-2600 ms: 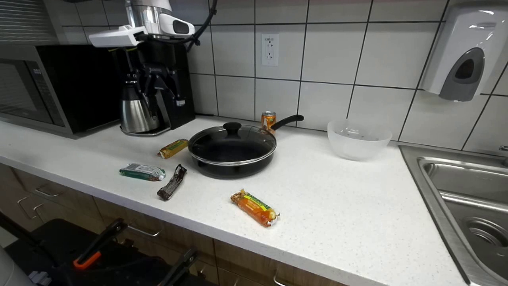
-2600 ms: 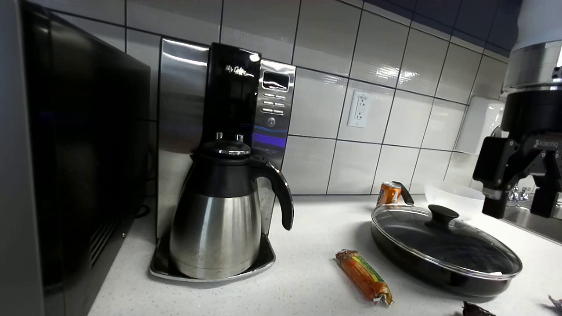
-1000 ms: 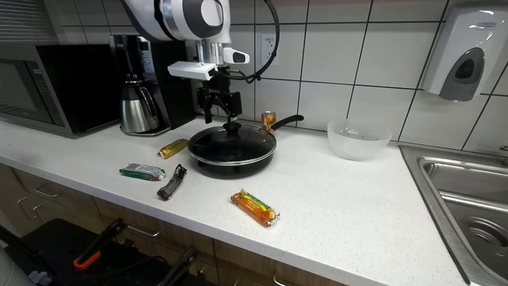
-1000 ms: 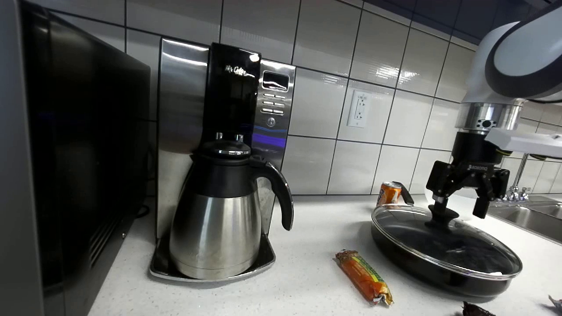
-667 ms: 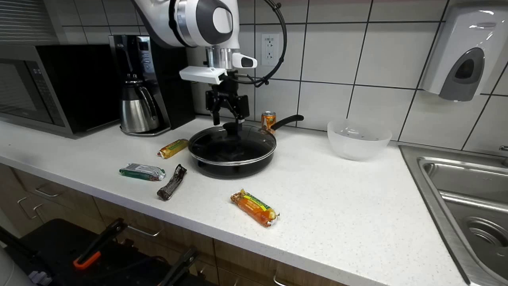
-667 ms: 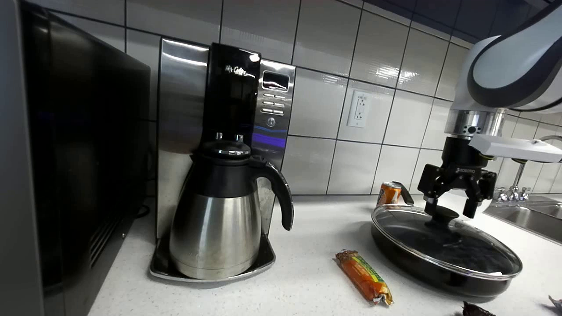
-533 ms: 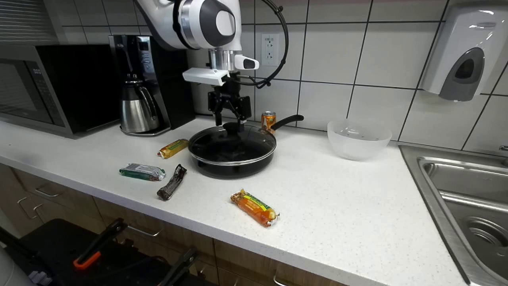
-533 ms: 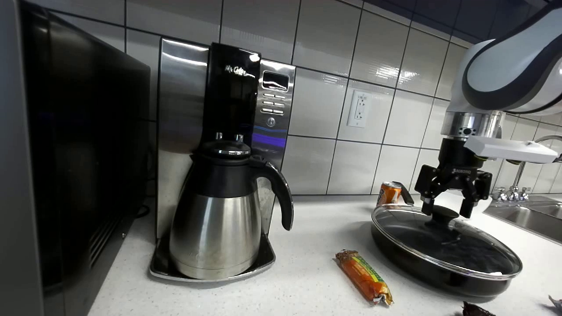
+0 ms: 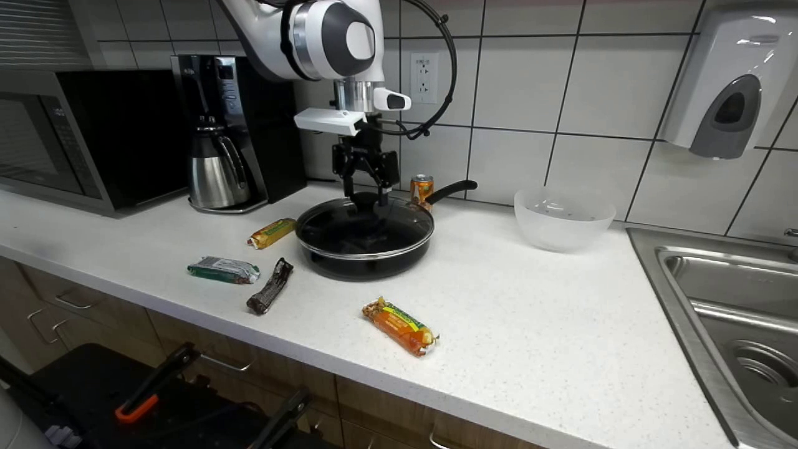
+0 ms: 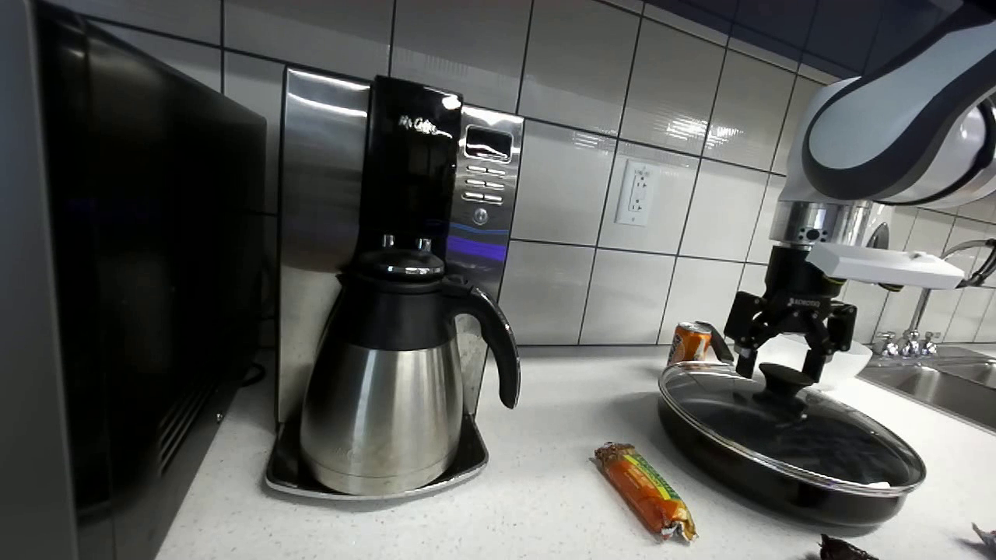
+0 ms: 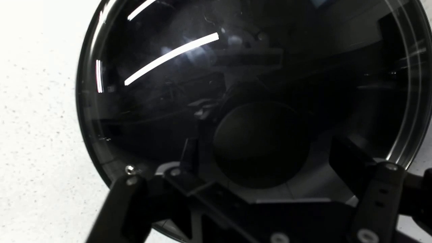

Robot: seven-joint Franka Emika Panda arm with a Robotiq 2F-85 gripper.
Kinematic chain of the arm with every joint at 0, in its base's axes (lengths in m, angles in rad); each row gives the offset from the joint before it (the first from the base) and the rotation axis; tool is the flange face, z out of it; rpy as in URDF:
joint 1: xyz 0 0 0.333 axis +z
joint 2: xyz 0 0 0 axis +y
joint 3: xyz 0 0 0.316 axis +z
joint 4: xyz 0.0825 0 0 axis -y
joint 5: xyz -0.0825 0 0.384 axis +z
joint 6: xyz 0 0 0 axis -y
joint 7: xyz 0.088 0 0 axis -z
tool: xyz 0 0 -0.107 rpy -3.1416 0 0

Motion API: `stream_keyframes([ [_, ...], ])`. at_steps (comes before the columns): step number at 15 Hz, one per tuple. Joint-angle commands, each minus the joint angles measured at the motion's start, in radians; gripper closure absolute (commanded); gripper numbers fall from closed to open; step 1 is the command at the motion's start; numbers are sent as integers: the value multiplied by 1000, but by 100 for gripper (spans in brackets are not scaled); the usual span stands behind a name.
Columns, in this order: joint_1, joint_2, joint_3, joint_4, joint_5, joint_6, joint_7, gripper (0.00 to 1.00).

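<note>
My fingers (image 11: 351, 162) stand spread wide, one on either side of the black knob (image 11: 261, 145) of a glass lid (image 11: 148, 108) covering the black frying pan (image 9: 368, 267) on the white counter (image 9: 530, 324).

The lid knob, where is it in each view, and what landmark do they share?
In an exterior view: the lid knob, just left of and above centre.
In an exterior view: the lid knob, toward the right, below mid-height.
In the wrist view: the lid knob, right of and below centre.
Shared landmark: the pan lid beneath it.
</note>
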Motion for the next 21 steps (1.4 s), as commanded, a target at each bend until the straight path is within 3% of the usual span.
stream_keyframes([
  [1, -4, 7, 7, 22, 8, -15, -17, 0],
  [11, 8, -4, 9, 8, 0, -20, -7, 0],
  [12, 8, -6, 10, 6, 2, -21, -10, 25],
  [14, 10, -14, 8, -1, -2, -20, -5, 34],
  [17, 10, -27, 2, -12, -12, -24, 6, 58],
  [21, 14, -57, 0, -38, -20, -24, 14, 61],
])
